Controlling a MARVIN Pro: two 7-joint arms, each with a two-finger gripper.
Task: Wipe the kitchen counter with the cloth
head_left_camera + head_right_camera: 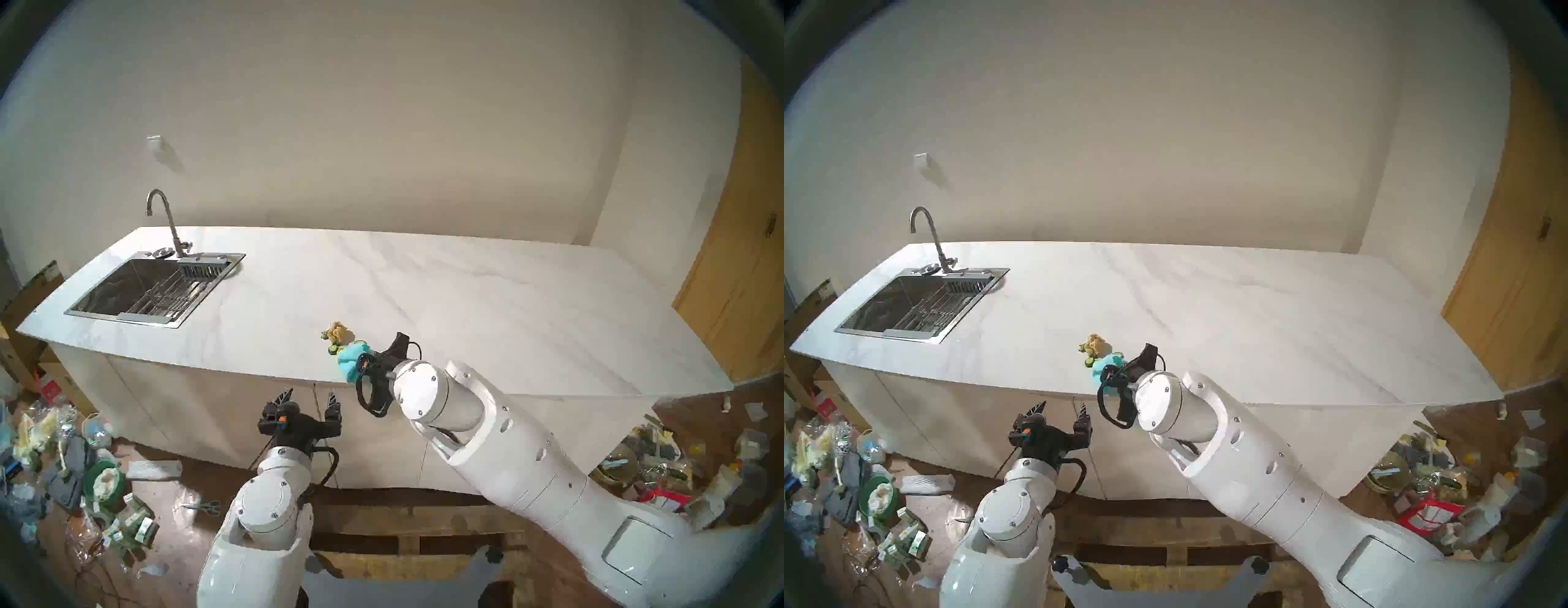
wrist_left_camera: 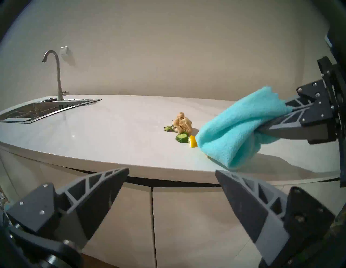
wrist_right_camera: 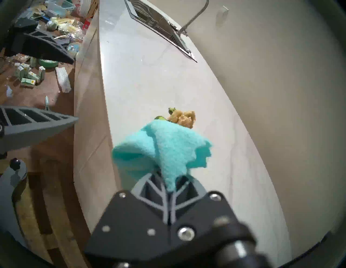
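Note:
The white marble-look kitchen counter (image 1: pixel 466 288) fills the middle of the head views, and shows in the other views (image 1: pixel 1229 305) (image 2: pixel 93 131) (image 3: pixel 149 74). My right gripper (image 1: pixel 360 361) is shut on the turquoise cloth (image 1: pixel 351 361) near the counter's front edge. The cloth (image 2: pixel 234 129) hangs bunched from the fingers and its lower fold touches the counter, right beside the scraps; it also shows in the right wrist view (image 3: pixel 164 149) and the other head view (image 1: pixel 1108 365). My left gripper (image 1: pixel 309 401) is open and empty, below the counter edge in front of the cabinet fronts (image 2: pixel 112 205).
A beige paper wad (image 2: pixel 182 123), a cucumber slice (image 2: pixel 182 138), a yellow piece (image 2: pixel 192 141) and green scraps (image 2: pixel 168 128) lie just left of the cloth. A steel sink (image 1: pixel 152 288) and faucet (image 1: pixel 167 220) sit at the counter's left end. Clutter covers the floor at left (image 1: pixel 63 458) and right (image 1: pixel 662 467).

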